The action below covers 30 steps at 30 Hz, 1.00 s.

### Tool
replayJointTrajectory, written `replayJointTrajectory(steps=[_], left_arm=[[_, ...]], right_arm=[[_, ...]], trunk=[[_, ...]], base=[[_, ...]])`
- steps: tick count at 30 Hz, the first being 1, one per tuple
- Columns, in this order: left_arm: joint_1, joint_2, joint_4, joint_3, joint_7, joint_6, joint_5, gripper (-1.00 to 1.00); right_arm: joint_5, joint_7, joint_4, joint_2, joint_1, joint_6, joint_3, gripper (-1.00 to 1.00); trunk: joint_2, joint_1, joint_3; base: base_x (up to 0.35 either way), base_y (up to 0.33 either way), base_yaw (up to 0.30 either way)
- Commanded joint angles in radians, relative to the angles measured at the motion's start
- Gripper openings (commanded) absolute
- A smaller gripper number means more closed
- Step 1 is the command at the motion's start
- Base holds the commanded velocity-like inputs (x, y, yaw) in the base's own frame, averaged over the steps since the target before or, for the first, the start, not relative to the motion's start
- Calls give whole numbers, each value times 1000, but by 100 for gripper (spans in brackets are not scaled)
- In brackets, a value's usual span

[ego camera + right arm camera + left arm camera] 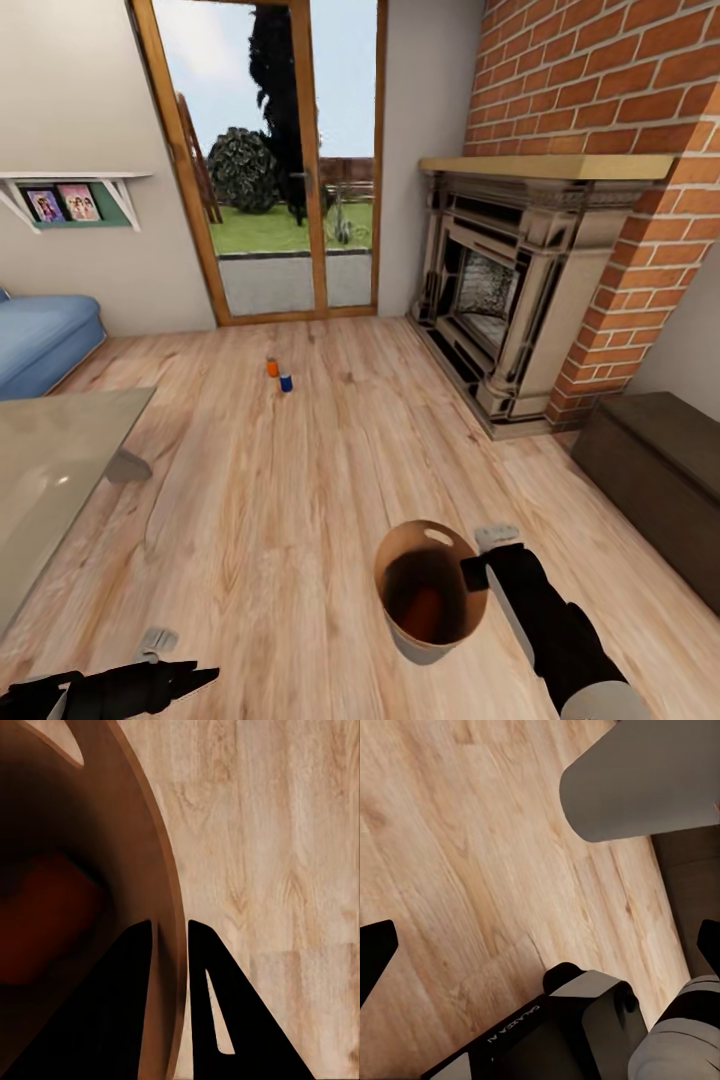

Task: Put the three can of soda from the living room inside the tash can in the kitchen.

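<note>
While you carry the bin through the living room, status by item:

right gripper (476, 572): fingers narrowed onto the wall of the tash can (400, 610), one inside and one outside the rim in the right wrist view; you hold it off the wood floor (300, 480), near right in the head view

tash can contents: a reddish-orange shape (428, 603) sits at the bottom; it could be one can already in, but it's too dark and blurred to call

orange can (272, 367): upright on the floor, far centre, in front of the glass doors (270, 160)

blue can (286, 382): upright just beside the orange one, slightly nearer and to its right; the two look apart, not touching

third can: I can't place it on the floor; judge it as the shape in the bin, unconfirmed

left gripper (195, 678): near left, low; fingers are spread wide open and hold nothing; the left wrist view only shows dark tips at its edges

surroundings: fireplace (500, 300) far right, sofa (40, 340) far left, glass table (50, 470) near left; clear floor between you and the cans

done: bin in hand, possibly one can in

left: two cans to bin, then the bin goes to the kitchen
</note>
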Motion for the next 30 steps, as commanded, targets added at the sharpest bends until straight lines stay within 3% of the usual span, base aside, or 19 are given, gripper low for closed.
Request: replayJointTrajectory(steps=[1,30], left_arm=[[0,0,0,0,0,0,0,100],[0,1,0,1,0,0,0,100]], right_arm=[[-12,5,-1,0,-1,2,-2,-100],[-18,5,-1,-1,-1,15,-11,-100]], trunk=[[0,0,0],[0,0,0]], base=[[348,0,0],[348,0,0]])
